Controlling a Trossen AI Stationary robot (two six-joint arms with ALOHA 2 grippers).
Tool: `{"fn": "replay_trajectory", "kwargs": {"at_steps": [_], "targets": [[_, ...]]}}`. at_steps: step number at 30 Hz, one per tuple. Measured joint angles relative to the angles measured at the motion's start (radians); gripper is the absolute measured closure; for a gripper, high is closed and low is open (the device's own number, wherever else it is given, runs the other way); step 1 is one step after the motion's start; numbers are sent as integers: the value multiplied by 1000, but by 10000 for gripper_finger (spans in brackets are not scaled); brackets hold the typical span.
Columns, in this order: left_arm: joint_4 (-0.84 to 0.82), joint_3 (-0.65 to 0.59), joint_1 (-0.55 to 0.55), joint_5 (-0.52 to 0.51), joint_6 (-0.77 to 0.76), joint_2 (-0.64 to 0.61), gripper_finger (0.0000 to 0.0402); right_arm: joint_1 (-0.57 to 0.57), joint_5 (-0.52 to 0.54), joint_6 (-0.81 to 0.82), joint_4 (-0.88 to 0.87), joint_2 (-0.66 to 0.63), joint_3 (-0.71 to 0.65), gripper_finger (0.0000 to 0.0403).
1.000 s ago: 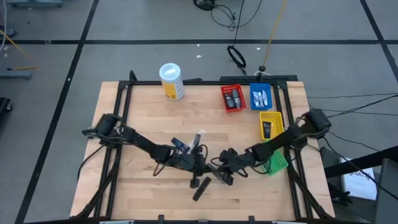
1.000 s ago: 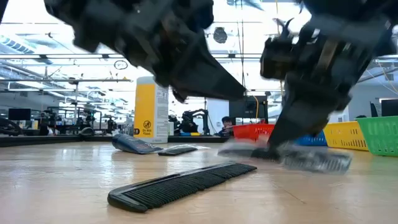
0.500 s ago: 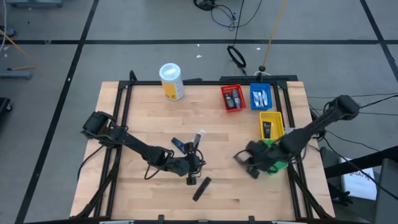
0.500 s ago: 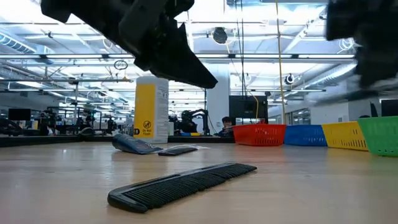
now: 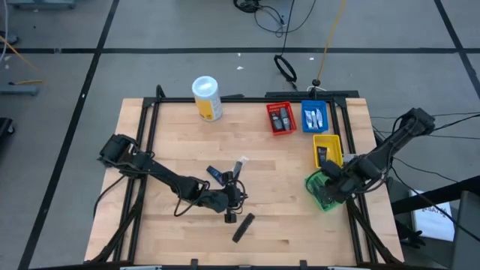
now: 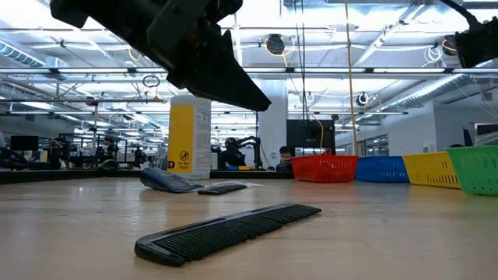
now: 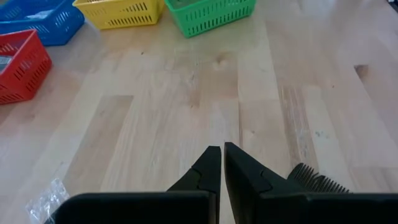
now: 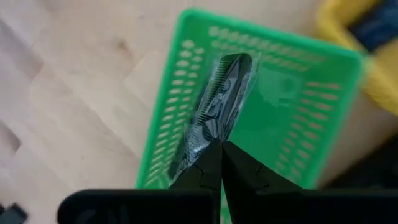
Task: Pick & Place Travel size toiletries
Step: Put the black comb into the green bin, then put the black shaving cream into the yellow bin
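A large workshop hall with ceiling lights lies beyond the wooden table (image 5: pixel 172 150). The right end effector (image 8: pixel 221 144) hangs over the green bin (image 8: pixel 292 118), fingers pressed together on a wrapped comb (image 8: pixel 214 109) that juts out above the bin's floor. The left end effector (image 7: pixel 222 152) reaches low over the table's middle, fingers pressed together and holding nothing, just above a bare black comb (image 6: pixel 233 229). Two small dark toiletries (image 5: pixel 223 174) and a clear sachet (image 5: pixel 240 163) lie near it. Four bins stand in all: red (image 5: pixel 281 118), blue (image 5: pixel 314 116), yellow (image 5: pixel 327 149) and green. A white canister (image 5: pixel 206 97) stands at the far edge.
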Motion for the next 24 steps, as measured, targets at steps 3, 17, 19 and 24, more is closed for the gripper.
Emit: {"fn": "replay_trajectory", "kwargs": {"at_steps": [3, 17, 19, 24], "targets": [[0, 0, 0, 0, -1, 0, 380, -1, -7, -77, 92, 23, -37, 403], [2, 0, 0, 1, -2, 0, 380, -2, 78, -263, 120, 71, -74, 323], [-2, 0, 0, 0, -1, 0, 380, -2, 99, -265, 117, 59, -74, 285], [-137, 0, -15, -120, 8, -55, 380, -2, 104, -206, 145, 7, -74, 211]]}}
